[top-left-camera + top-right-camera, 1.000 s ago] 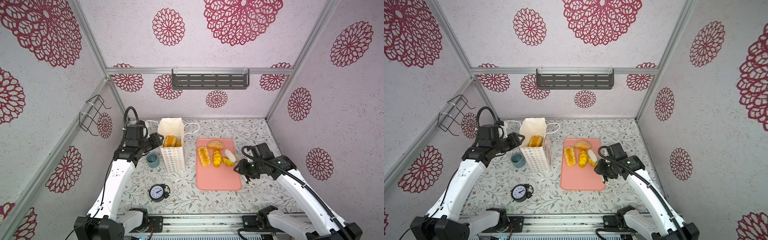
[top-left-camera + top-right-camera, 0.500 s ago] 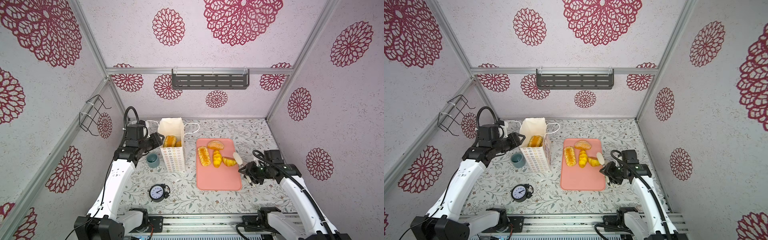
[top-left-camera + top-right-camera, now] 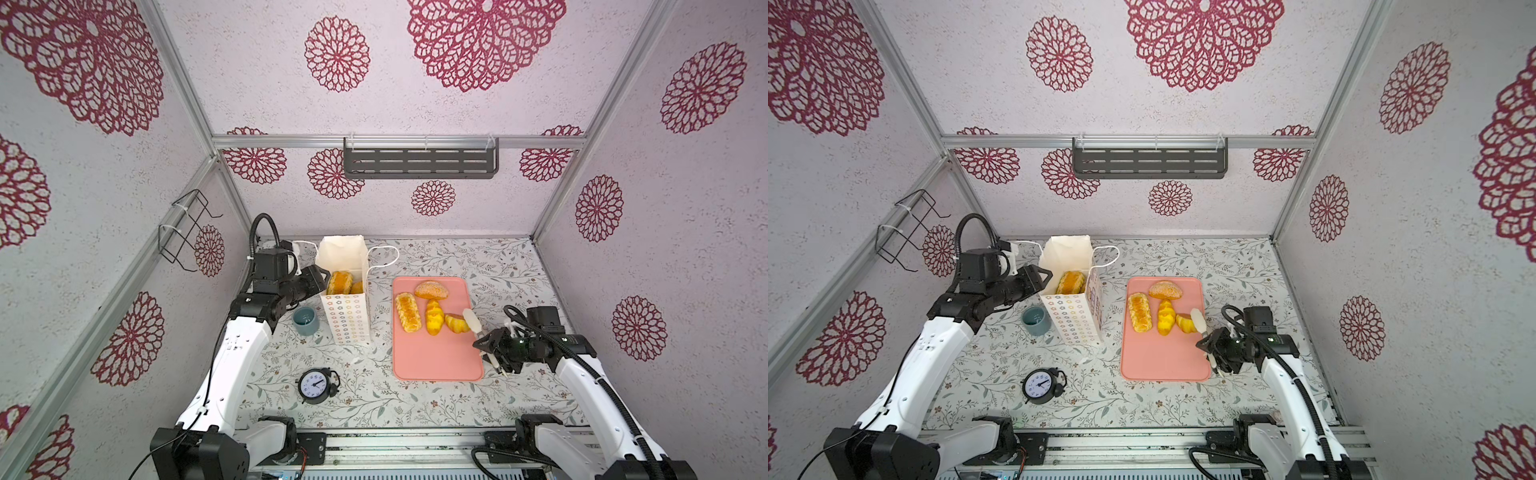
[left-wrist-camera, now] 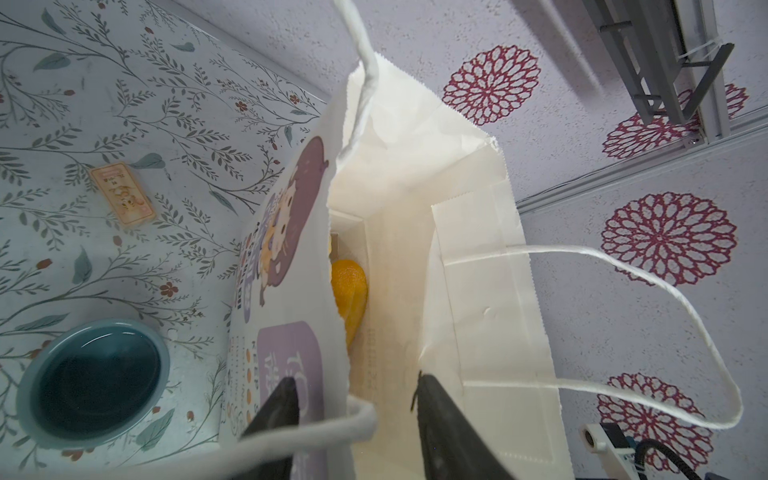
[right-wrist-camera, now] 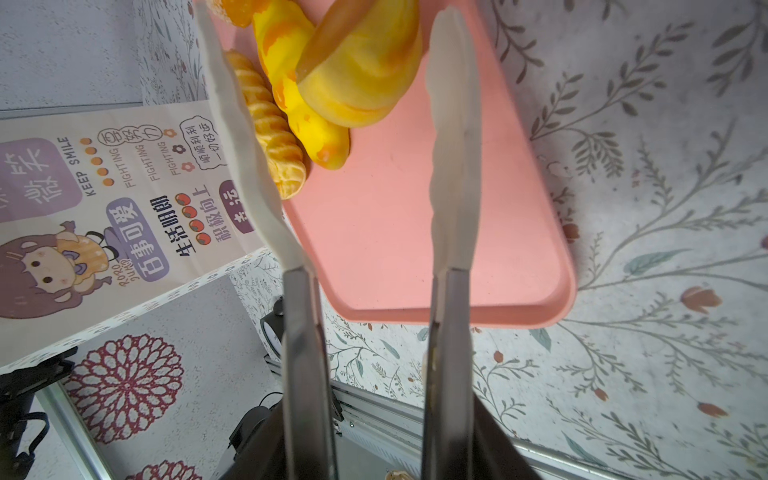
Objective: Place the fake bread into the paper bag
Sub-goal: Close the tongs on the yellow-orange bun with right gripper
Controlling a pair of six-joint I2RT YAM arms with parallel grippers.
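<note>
Right wrist view gives me the clearest look. The right gripper (image 5: 374, 449) is clenched on a pair of steel tongs (image 5: 451, 316) with white silicone tips, its black fingers pressing the two metal arms from outside. The tips stand apart, and the yellow wedge-shaped toy pastry (image 5: 365, 75) shows between them with a gap on each side; I see no contact. In a top view one tip lies just right of that wedge, so I cannot tell whether the tongs are around it or only beside it.

The wedge lies on the flat pink plastic tray (image 3: 436, 357), against a yellow twisted roll (image 3: 433, 318). A ridged orange-brown loaf (image 3: 406, 311) sits left of them and a round seeded bun (image 3: 432, 290) lies at the far end. More golden pieces (image 3: 340, 282) are already in the tall white paper bag (image 3: 349, 320), which stands left of the tray.

I judge this bread to be light and a little squashy, with a glossy skin that may slip on silicone. I would take the wedge across its thick middle, not its tapered point, and squeeze gently.

Over at the bag, the left gripper (image 4: 357, 380) is released, jaws partly apart. One finger is outside the printed face and the other inside the mouth, clamping nothing that I can see.
</note>
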